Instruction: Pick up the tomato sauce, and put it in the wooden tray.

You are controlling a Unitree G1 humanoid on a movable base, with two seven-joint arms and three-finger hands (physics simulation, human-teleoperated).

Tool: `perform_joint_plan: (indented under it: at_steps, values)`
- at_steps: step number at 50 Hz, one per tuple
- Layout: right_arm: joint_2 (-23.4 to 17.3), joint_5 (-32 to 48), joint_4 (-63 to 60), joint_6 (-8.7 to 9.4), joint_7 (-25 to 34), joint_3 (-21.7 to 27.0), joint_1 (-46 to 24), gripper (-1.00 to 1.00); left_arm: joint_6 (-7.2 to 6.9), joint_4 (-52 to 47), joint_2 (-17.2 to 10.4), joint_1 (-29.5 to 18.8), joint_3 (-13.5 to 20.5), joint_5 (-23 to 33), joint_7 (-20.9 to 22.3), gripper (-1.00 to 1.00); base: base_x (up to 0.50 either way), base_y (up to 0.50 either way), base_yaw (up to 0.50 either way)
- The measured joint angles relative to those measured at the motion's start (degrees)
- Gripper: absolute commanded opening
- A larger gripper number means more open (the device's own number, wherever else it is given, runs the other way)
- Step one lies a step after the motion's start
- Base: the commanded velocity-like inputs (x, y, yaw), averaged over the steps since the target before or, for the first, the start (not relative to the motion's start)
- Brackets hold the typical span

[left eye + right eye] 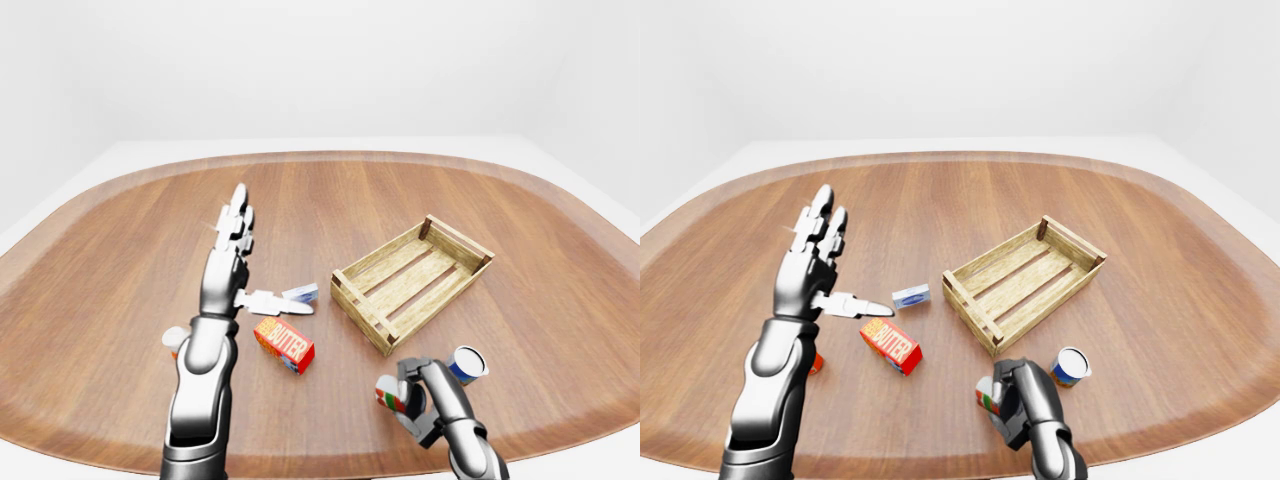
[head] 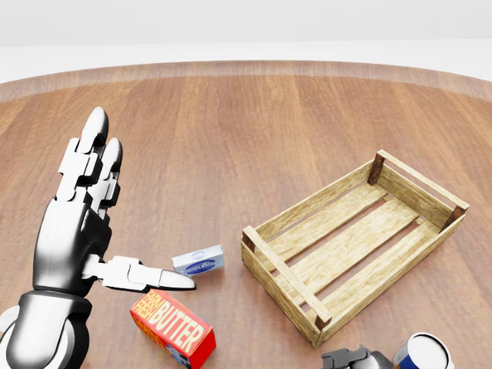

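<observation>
On the round wooden table (image 1: 120,330), the right hand (image 1: 412,395) has its fingers wrapped around the tomato sauce can (image 1: 387,394), near the table's near edge, just left of a blue can (image 1: 466,364). The empty tray (image 1: 412,280) sits farther off, its near corner close behind the can. The left hand (image 2: 81,223) is raised with fingers spread, over a butter box (image 2: 172,328) and a small blue packet (image 2: 198,261).

place: bare simulated test scene | cues: round wooden table (image 1: 330,200), blank white surroundings, scattered groceries
</observation>
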State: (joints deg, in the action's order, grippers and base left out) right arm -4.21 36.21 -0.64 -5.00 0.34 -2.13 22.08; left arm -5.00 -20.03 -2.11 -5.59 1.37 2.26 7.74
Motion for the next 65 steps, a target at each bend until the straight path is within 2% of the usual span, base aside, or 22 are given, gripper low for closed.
perform_joint_plan:
  at_steps: [10,15,20,29,40,48,58,65]
  values:
    - [0.7,-0.3,-11.4,0.0,6.6,1.3,2.6,-1.0,0.0,0.1,0.0,0.0,-0.1,0.1,0.0,1.0,0.0,0.0,0.0]
    - [1.3,-0.8,-17.2,0.92,11.1,2.4,2.5,-1.0,0.0,0.2,0.1,0.1,-0.2,0.2,0.0,1.0,0.0,0.0,0.0]
    - [1.8,-1.2,-22.5,3.37,15.6,3.7,1.2,-1.0,0.0,0.2,0.1,0.2,-0.2,0.2,0.0,1.0,0.0,0.0,0.0]
    - [2.1,-1.4,-29.8,9.92,22.8,6.2,-3.8,-1.0,0.0,0.5,0.1,0.2,-0.3,0.3,0.0,1.0,0.0,0.0,0.0]
    - [0.7,-0.9,-34.5,10.0,28.8,8.5,-12.0,-1.0,0.0,0.7,0.2,0.2,-0.4,0.3,0.0,1.0,0.0,0.0,0.0]
    - [-2.9,0.1,-32.5,10.0,32.7,10.0,-22.5,-1.0,0.0,0.7,0.2,0.3,-0.4,0.3,0.0,1.0,0.0,0.0,0.0]
    - [-9.7,1.4,-19.8,10.0,34.2,10.7,-39.4,-1.0,0.0,0.5,0.2,0.2,-0.5,0.3,-0.1,1.0,0.0,0.0,0.0]
    - [-14.1,2.4,-4.9,10.0,33.2,10.1,-51.9,-1.0,0.0,0.7,0.3,0.3,-0.6,0.4,-0.1,1.0,0.0,0.0,0.0]
